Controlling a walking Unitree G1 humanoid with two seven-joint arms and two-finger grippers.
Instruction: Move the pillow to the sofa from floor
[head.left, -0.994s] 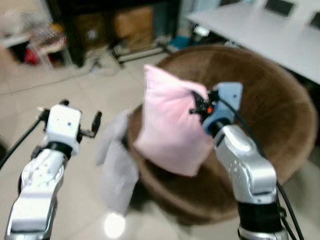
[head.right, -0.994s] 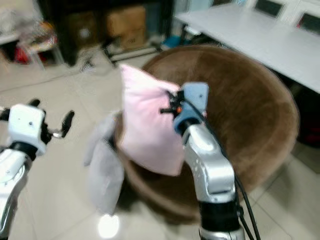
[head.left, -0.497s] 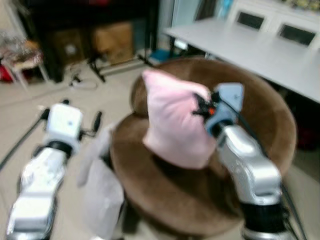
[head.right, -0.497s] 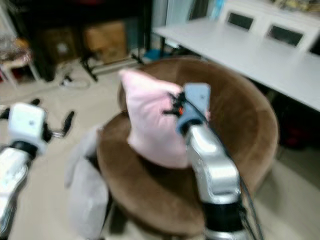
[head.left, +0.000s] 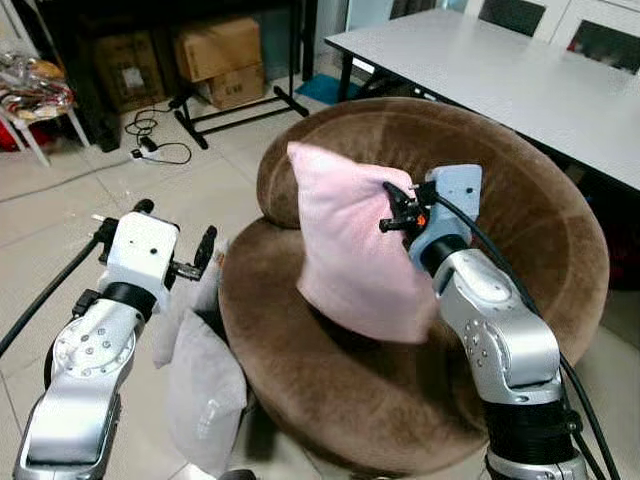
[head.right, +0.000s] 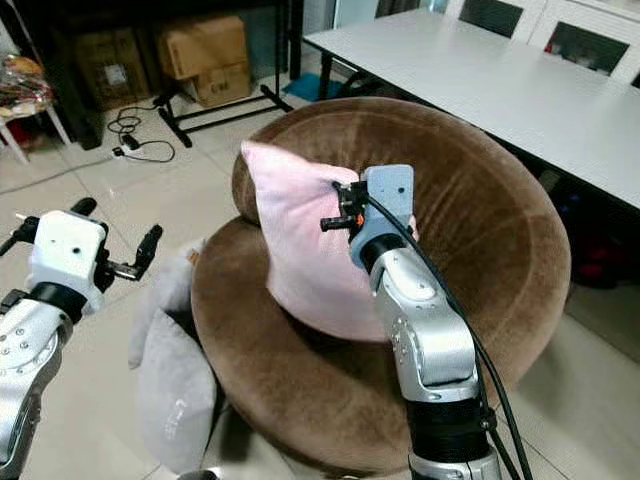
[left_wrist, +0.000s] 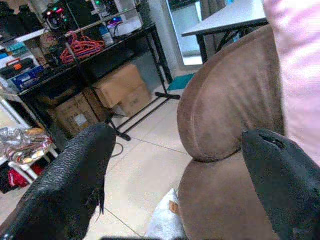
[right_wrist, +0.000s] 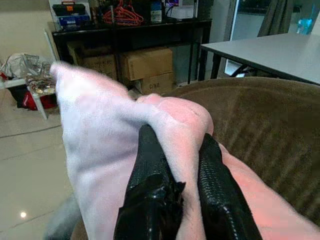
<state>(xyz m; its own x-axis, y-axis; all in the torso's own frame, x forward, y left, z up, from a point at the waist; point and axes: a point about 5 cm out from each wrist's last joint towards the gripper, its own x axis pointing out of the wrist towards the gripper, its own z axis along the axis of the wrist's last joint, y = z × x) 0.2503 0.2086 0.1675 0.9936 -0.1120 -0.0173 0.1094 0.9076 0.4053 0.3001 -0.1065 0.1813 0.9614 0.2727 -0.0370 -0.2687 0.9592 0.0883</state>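
The right gripper (right_wrist: 172, 165) held the pink pillow (head.left: 355, 240) by a pinched fold near its upper edge, with the black fingers (right_wrist: 150, 165) clamped together on the fabric. The pillow hung upright in the air above the seat of the round brown sofa (head.left: 520, 210), its lower corner close to the cushion; whether it touched could not be told. The left gripper (left_wrist: 175, 170) was raised beside the sofa's outer edge, fingers spread apart and empty, near a grey pillow (head.left: 205, 385) leaning on the floor (head.left: 60, 210) against the sofa's side. A white desk (head.left: 500, 70) stood behind the sofa, and cardboard boxes (head.left: 215, 50) sat under a dark rack further back.

Judged from this arrangement, the carrying step was nearly complete and placement was in hand. The next move appeared to call for lowering the pillow onto the seat or against the backrest, then parting the right fingers so the fold slipped free.
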